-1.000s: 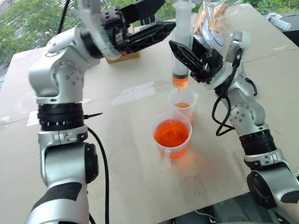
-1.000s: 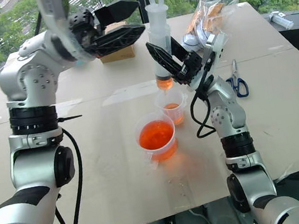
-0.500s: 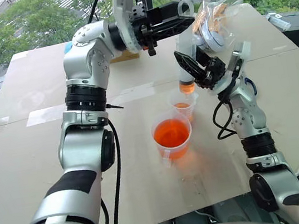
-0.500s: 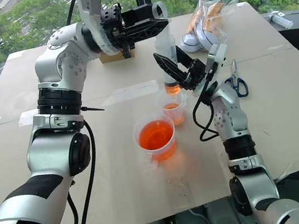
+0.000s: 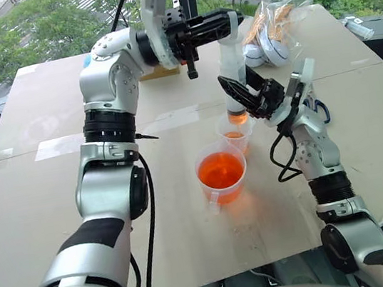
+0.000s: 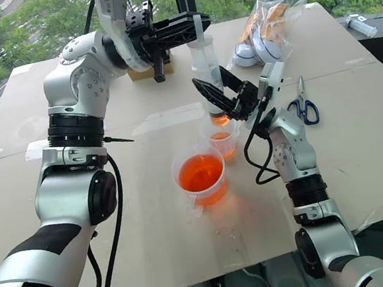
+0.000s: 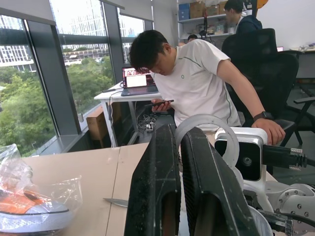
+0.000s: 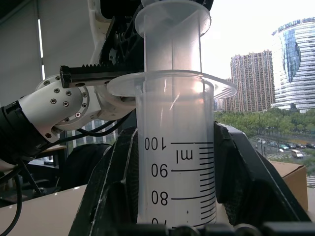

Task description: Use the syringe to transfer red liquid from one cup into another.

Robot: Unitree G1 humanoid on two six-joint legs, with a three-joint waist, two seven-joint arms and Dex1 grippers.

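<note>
The clear syringe (image 5: 231,65) stands upright, nozzle down, just above the smaller cup (image 5: 236,135), which holds a little orange. Orange-red liquid fills the lowest part of its barrel. My right gripper (image 5: 236,87) is shut on the barrel, whose graduation marks show between its fingers (image 8: 108,187). My left gripper (image 5: 232,16) reaches in from the left and is shut on the ring at the top of the white plunger (image 7: 211,129). The wider cup (image 5: 221,175) with red liquid (image 5: 218,170) stands in front of the smaller one, touching or nearly touching it.
A clear plastic bag (image 5: 278,21) with orange-and-white shoe-like things lies at the back right of the table (image 5: 46,187). Blue-handled scissors (image 6: 305,108) lie right of my right arm. A cardboard box (image 6: 143,70) sits behind my left arm. A person (image 7: 194,83) bends over beyond the table.
My left gripper swung right from beside the syringe to the plunger's top and went from wide open to shut on its ring. The right gripper kept its hold on the barrel.
</note>
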